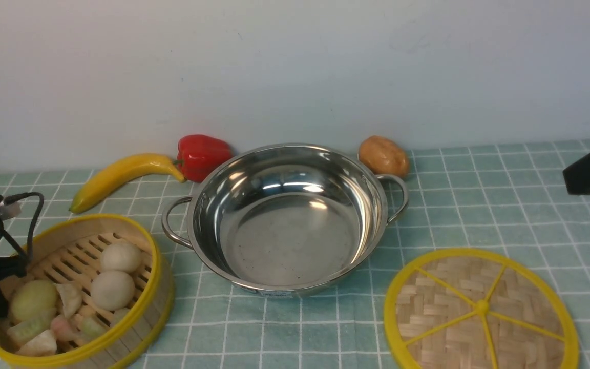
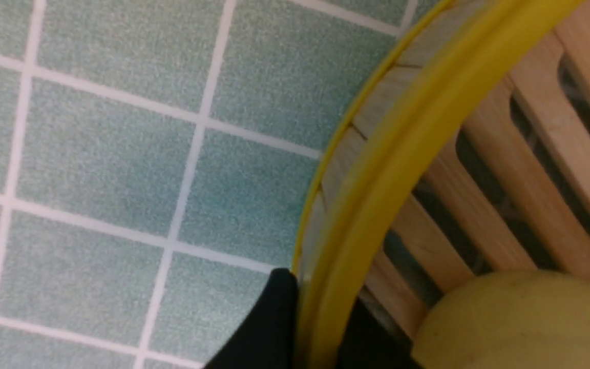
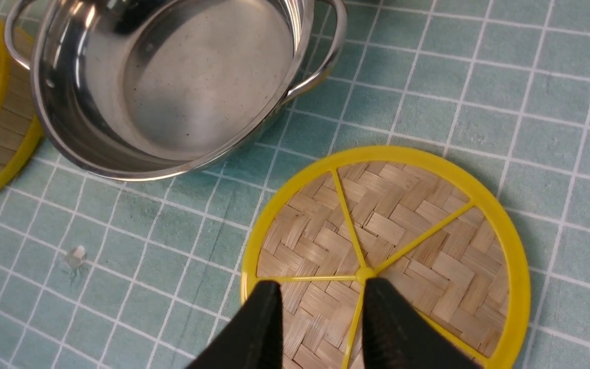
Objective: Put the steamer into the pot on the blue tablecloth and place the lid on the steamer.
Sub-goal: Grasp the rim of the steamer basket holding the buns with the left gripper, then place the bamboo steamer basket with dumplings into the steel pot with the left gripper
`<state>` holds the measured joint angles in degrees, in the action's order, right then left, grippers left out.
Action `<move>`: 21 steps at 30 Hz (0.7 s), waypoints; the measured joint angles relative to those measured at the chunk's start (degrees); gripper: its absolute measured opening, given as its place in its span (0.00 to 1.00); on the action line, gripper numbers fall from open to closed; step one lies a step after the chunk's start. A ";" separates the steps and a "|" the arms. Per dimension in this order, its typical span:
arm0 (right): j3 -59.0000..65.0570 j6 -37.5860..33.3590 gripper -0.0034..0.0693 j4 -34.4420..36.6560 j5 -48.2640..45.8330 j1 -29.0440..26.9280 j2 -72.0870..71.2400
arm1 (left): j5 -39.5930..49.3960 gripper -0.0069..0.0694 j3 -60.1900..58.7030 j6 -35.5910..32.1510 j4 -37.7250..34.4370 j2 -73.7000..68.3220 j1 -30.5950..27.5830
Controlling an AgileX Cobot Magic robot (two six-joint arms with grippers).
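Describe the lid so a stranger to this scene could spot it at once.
Find the big shiny steel pot mid-table on the blue checked tablecloth. On the cloth nearer the camera, to its right, lies the lid, clear of the pot. Unlike the deep yellow-rimmed steamer at left, it is a flat woven disc with five yellow spokes meeting at a hub.
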<state>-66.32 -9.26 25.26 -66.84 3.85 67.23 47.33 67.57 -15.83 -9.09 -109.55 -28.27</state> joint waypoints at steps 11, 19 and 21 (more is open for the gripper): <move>0.00 0.00 0.38 0.06 -2.01 0.00 0.00 | 14.63 0.12 15.87 4.75 5.90 3.83 -0.62; 0.00 0.00 0.38 0.06 -2.05 0.00 0.00 | 21.32 0.12 27.35 5.36 4.25 5.12 9.99; 0.00 0.00 0.38 0.06 -2.10 0.00 0.00 | 21.49 0.12 29.28 5.85 3.42 4.99 17.62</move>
<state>-66.32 -9.26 25.33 -68.94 3.85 67.23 68.82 96.86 -9.97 -5.68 -104.56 -10.65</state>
